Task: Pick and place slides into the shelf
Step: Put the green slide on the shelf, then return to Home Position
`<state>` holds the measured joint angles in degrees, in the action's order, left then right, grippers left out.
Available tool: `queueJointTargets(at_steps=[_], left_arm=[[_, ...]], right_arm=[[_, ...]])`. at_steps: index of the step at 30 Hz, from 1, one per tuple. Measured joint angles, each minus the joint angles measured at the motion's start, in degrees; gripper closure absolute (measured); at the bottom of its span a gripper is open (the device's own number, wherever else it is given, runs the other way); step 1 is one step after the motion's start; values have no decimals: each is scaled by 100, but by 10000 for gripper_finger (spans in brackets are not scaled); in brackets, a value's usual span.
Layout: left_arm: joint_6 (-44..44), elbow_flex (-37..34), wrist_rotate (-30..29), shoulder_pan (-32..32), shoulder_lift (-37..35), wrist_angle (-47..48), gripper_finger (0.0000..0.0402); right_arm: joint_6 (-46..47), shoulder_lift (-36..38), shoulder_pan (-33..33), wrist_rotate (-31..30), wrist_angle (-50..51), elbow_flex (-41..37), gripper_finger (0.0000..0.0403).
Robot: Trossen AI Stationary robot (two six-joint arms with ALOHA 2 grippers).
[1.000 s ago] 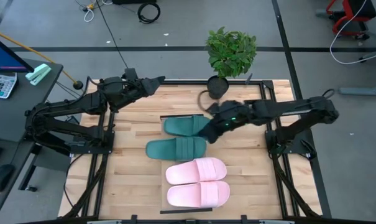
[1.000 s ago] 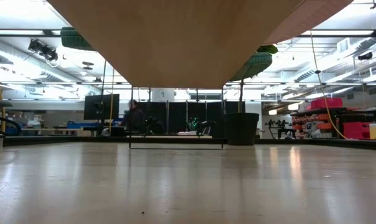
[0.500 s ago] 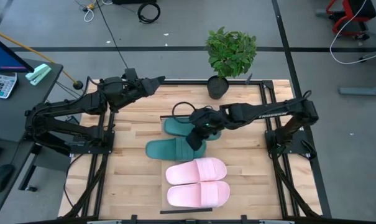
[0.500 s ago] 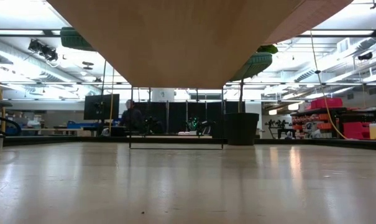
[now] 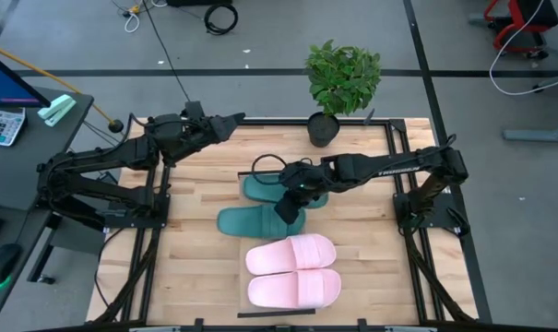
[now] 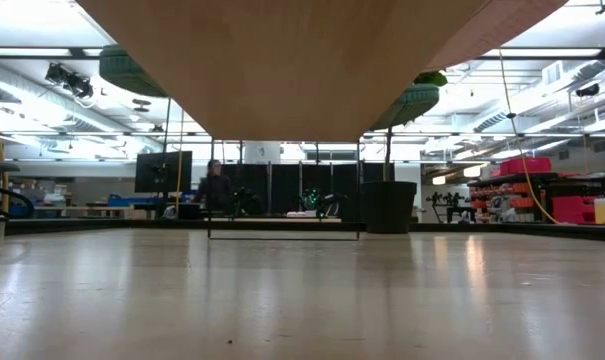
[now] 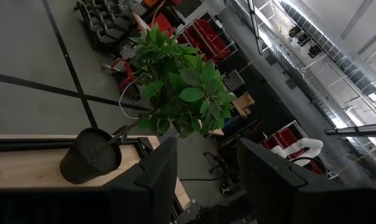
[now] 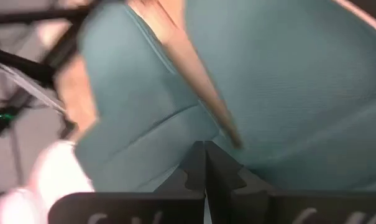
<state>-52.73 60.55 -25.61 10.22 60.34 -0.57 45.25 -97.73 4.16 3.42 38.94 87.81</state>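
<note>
Two dark teal slides lie side by side on the shelf [image 5: 260, 313], one farther [image 5: 260, 187] and one nearer [image 5: 246, 222]. Two pink slides [image 5: 290, 253] [image 5: 294, 288] lie nearer still, soles down. My right gripper [image 5: 286, 210] is shut, low over the gap between the teal slides; the right wrist view [image 8: 205, 149] shows both teal slides [image 8: 138, 106] [image 8: 299, 81] just past its fingertips. My left gripper [image 5: 234, 118] is open and empty, raised at the far left. The low view shows the shelf's underside [image 6: 282, 70] with teal slide ends [image 6: 132, 70] [image 6: 412, 100] overhanging. My right gripper's shut fingertips [image 8: 194, 163] point down at the strip of wood [image 8: 200, 106] between the two teal slides. I cannot tell whether they touch either slide.
A potted plant [image 5: 343, 78] stands at the table's far edge, its dark pot [image 5: 322, 129] just beyond my right arm. A black cable loop [image 5: 263, 164] rises from the right wrist. Bare plank tabletop [image 5: 195, 267] lies left of the slides.
My right gripper has moved toward the table's left and near edges, from beside the farther teal slide's right end to the middle between the two teal slides. In the low view, the teal end overhanging the shelf's left part now sticks out farther.
</note>
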Motion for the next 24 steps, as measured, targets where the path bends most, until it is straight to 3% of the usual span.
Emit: queueJointTargets(at_steps=[13, 24], left_arm=[[-2, 0, 1, 0, 2, 18, 230], [-1, 0, 1, 0, 2, 35, 230]], right_arm=[[9, -1, -40, 62, 67, -17, 397], [469, 473, -76, 68, 141, -17, 351]])
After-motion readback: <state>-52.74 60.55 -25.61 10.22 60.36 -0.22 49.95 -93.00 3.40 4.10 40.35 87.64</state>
